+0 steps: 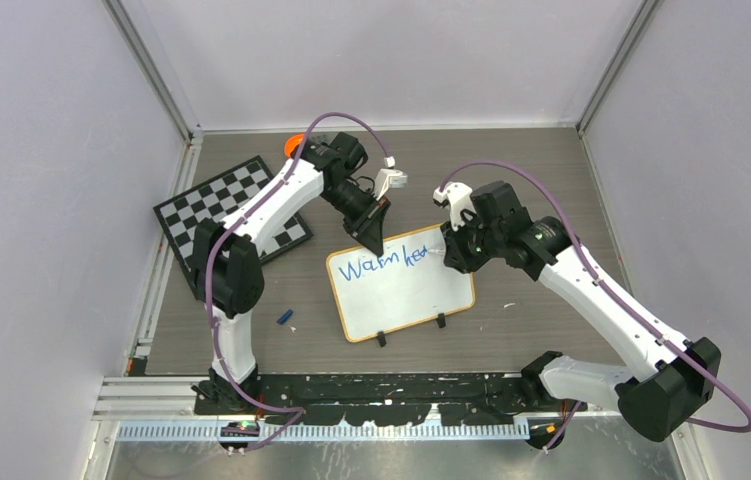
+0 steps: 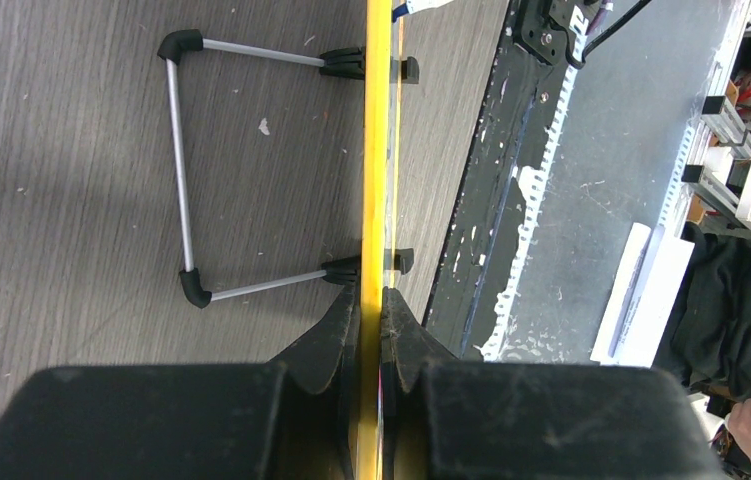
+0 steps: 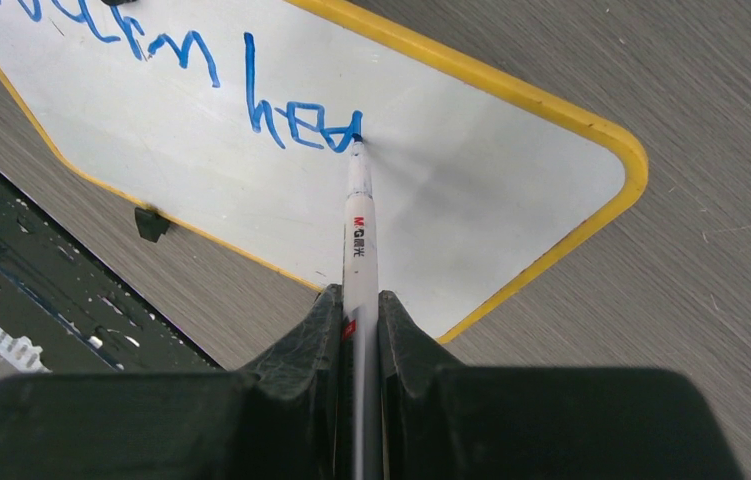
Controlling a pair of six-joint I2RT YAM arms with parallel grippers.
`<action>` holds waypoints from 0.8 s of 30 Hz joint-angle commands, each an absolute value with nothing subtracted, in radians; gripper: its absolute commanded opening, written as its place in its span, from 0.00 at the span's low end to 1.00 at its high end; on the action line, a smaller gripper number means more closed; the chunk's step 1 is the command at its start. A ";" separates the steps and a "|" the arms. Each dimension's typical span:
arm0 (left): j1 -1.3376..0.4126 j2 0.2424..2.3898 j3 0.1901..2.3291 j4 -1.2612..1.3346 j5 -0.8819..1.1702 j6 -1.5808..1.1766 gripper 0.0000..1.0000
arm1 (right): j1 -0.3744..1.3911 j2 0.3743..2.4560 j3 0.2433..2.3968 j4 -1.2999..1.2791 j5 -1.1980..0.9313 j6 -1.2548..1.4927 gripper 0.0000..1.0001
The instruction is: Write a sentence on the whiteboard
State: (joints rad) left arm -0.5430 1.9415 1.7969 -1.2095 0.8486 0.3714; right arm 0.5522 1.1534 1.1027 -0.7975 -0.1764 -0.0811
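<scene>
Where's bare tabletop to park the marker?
Free: grey wood table far-right, between right arm and wall; strip between yellow-rimmed whiteboard and black base rail. Crowded: board's far edge at left gripper, right gripper; checkered board far-left.

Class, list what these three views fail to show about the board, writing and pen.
Left wrist: the whiteboard is edge-on, hiding its writing face.
Right wrist: the sentence is cut off by the top edge; the marker has its rear hidden inside the right gripper.
Top external: letters after "Warm" are too small to read.

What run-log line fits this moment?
left gripper: shut on whiteboard rim | right gripper: shut on marker, tip touching whiteboard | sentence: reads "Warm hea", unfinished
</scene>
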 commanded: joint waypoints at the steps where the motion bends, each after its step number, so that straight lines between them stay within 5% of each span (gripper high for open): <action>1: -0.560 1.969 1.814 -1.213 0.818 0.370 0.00 | 0.549 1.123 1.089 -0.806 -0.153 -0.104 0.00; 24: -0.566 1.977 1.826 -1.219 0.819 0.371 0.00 | 0.547 1.158 1.181 -0.793 -0.147 -0.112 0.00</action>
State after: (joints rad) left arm -0.5453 1.9522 1.8145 -1.2236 0.8490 0.3725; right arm 0.5522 1.1477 1.1515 -0.8459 -0.1802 -0.1036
